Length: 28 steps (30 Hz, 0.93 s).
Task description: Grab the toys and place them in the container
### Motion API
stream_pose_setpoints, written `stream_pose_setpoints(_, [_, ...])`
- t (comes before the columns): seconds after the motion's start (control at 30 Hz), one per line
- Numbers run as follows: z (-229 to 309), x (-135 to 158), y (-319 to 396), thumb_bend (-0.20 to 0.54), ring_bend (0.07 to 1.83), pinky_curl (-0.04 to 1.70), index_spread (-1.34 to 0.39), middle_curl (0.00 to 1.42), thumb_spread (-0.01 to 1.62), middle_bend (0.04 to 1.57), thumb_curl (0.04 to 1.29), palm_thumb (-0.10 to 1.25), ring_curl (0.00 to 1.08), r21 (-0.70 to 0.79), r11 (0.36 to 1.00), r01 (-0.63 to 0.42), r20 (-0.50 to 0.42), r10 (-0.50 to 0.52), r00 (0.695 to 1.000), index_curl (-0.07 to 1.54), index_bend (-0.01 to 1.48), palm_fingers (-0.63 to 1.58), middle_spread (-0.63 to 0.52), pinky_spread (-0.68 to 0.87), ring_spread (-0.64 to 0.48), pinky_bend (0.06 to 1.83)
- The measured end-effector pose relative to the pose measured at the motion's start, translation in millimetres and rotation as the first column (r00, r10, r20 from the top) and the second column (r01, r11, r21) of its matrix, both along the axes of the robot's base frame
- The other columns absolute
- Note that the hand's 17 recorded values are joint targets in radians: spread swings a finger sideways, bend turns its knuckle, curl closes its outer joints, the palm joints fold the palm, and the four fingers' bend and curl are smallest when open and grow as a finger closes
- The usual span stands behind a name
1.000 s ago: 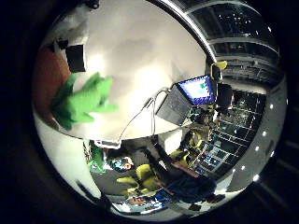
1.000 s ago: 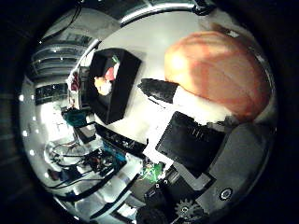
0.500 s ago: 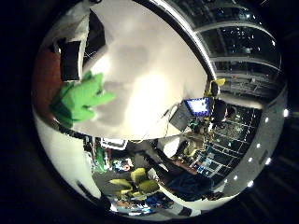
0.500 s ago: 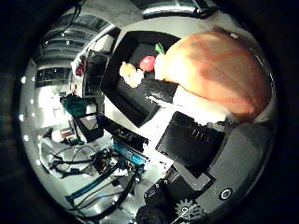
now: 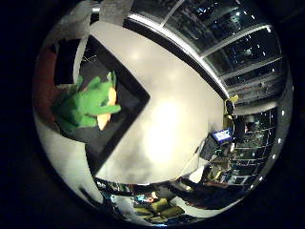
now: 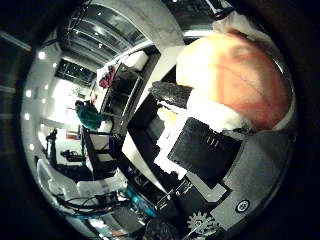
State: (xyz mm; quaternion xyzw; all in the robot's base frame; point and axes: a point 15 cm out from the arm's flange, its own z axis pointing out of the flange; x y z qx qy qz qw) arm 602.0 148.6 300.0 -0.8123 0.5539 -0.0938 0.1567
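Now swung over the black bin (image 5: 125, 102), hand (image 6: 210, 150) curled round the green toy (image 6: 235, 80), ready to drop.

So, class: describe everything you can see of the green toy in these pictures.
The green toy looks like a soft plush, bright green with stubby limbs sticking out. It is close to the palm, over the black container that sits on the white table. Whether it rests in the container or is held above it cannot be told.
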Motion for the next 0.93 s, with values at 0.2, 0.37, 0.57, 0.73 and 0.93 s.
stream_pose_setpoints(0.2, [-33.8, -15.5, 17.5, -0.028, 0.98, 0.86, -0.48, 0.37, 0.99, 0.69, 0.31, 0.68, 0.38, -0.041, 0.996, -0.081, -0.097, 0.076, 0.992, 0.43, 0.52, -0.02, -0.15, -0.22, -0.16, 0.94])
stream_pose_setpoints(0.37, [-53.4, -40.0, 23.7, -0.026, 0.58, 0.67, -0.52, 0.27, 0.99, 0.35, 0.31, 0.67, 0.22, -0.070, 0.978, -0.197, -0.205, 0.179, 0.962, 0.32, 0.26, -0.18, 0.02, 0.27, 0.13, 0.73])
stream_pose_setpoints(0.57, [-42.6, -33.6, 1.9, -0.030, 0.45, 0.54, -0.54, 0.25, 0.97, 0.18, 0.31, 0.65, 0.19, -0.069, 0.982, -0.175, -0.188, 0.159, 0.969, 0.26, 0.14, -0.08, 0.09, 0.48, 0.22, 0.67])
stream_pose_setpoints(0.73, [-11.6, -35.5, -17.5, -0.027, 0.42, 0.49, -0.52, 0.25, 0.97, 0.17, 0.31, 0.64, 0.20, -0.071, 0.985, -0.157, -0.151, 0.145, 0.978, 0.25, 0.15, -0.06, 0.10, 0.52, 0.24, 0.67])
stream_pose_setpoints(0.93, [6.4, -79.5, -26.3, -0.026, 0.37, 0.42, -0.50, 0.24, 0.97, 0.17, 0.31, 0.64, 0.21, -0.071, 0.986, -0.154, -0.200, 0.137, 0.970, 0.26, 0.18, -0.04, 0.11, 0.51, 0.25, 0.62])
